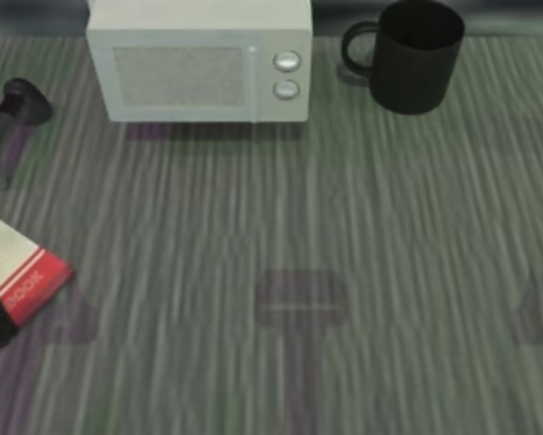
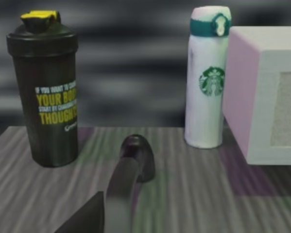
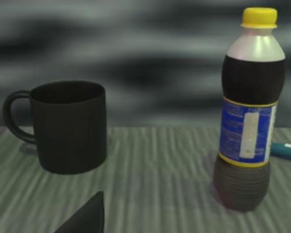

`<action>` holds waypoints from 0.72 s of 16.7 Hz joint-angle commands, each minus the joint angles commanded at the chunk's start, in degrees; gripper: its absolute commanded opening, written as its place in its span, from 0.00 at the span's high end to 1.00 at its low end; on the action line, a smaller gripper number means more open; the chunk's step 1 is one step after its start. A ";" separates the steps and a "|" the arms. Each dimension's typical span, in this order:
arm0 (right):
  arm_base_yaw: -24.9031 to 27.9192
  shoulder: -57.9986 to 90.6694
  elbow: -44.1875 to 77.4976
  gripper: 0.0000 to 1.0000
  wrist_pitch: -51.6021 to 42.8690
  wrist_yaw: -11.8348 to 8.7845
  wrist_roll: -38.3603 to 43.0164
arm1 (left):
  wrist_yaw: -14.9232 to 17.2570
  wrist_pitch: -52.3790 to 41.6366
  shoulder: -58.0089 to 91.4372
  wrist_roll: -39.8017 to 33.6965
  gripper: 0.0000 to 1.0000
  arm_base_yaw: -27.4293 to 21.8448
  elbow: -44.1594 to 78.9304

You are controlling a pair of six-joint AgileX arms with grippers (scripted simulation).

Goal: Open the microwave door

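The white microwave (image 1: 198, 18) stands at the back of the table, left of centre. Its door (image 1: 180, 77), with a grey mesh window, lies flush with the front and is shut. Two silver knobs (image 1: 287, 74) sit on the panel to the door's right. The left wrist view shows the microwave's side (image 2: 240, 92) and a strip of the door window (image 2: 286, 109) from well away. Only a dark wedge of my left gripper (image 2: 87, 218) shows at that view's edge. My right gripper (image 3: 87, 216) shows just as little and faces a black mug, far from the microwave.
A black mug (image 1: 416, 54) stands right of the microwave. A dark curved object (image 1: 13, 113) lies at the left, and a red and white book (image 1: 26, 272) at the left edge. A black shaker (image 2: 43, 97), a white flask (image 2: 207, 77) and a cola bottle (image 3: 249, 111) also stand about.
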 joint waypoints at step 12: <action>0.00 0.00 0.00 0.00 0.00 0.00 0.00 | -4.30 -18.85 31.68 -7.21 0.00 -8.36 31.93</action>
